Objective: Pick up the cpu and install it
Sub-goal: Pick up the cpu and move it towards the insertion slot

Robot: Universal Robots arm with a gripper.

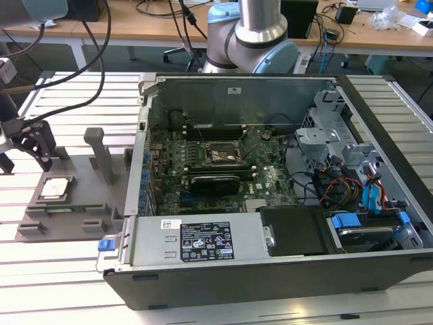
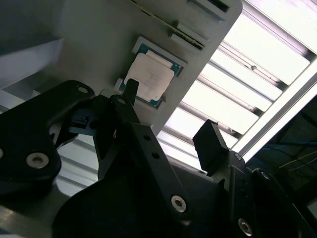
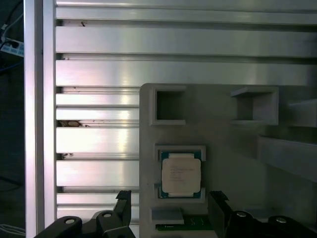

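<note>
The cpu lies flat in a shallow pocket of the grey fixture plate, on the exterior view's left. Its silver-grey top faces up in both wrist views. My gripper hangs a little above the plate, just off the chip. It is open, with nothing between its black fingers. In the first wrist view the gripper has one finger on each side of the chip's line. The motherboard's dark socket frame sits inside the open computer case.
Upright grey posts rise from the fixture plate close to the chip. The case's metal wall stands between plate and motherboard. Cables and drive bays crowd the case on the exterior view's right. The table is slatted aluminium.
</note>
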